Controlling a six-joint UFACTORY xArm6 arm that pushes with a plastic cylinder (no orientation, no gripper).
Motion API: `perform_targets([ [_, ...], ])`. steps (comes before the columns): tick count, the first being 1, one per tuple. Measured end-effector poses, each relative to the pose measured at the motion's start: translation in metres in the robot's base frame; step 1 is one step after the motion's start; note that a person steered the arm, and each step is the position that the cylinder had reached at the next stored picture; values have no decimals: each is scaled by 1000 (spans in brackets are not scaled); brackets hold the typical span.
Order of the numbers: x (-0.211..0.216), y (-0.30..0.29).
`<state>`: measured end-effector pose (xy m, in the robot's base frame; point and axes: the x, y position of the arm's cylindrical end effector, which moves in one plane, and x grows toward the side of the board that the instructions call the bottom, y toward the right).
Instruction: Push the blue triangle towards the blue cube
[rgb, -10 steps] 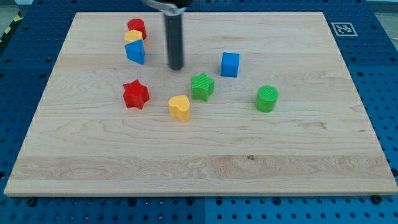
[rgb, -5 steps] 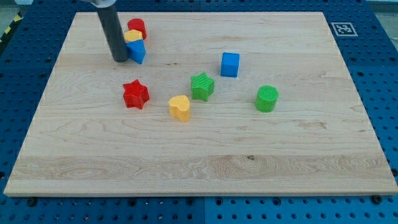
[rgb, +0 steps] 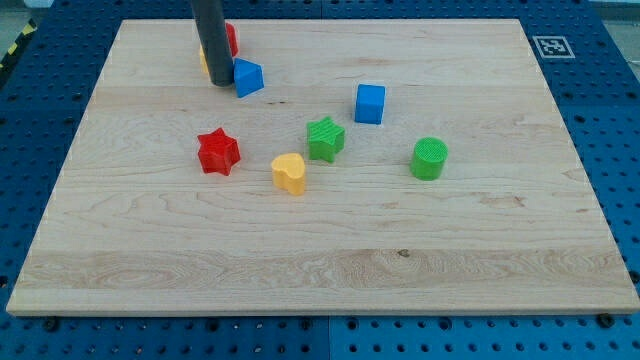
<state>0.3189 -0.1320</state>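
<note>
The blue triangle (rgb: 248, 77) lies on the wooden board (rgb: 320, 240) at the upper left. My tip (rgb: 222, 84) sits right against its left side. The blue cube (rgb: 370, 103) stands to the right of the triangle and a little lower, well apart from it. The dark rod rises from the tip to the view's top and hides most of a red block (rgb: 231, 37) and a yellow block (rgb: 203, 60) behind it.
A red star (rgb: 218, 152), a yellow heart-like block (rgb: 289, 173) and a green star (rgb: 325, 138) lie in the middle, below the line from triangle to cube. A green cylinder (rgb: 429, 158) stands at the right.
My tip went from the middle to the left of the blue triangle, then pushed it right. The triangle has slid rightward and turned, away from the red and yellow blocks.
</note>
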Motion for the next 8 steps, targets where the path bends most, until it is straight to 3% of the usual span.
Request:
perform_targets([
  [3,14,7],
  [6,-34,7],
  [8,-5,14],
])
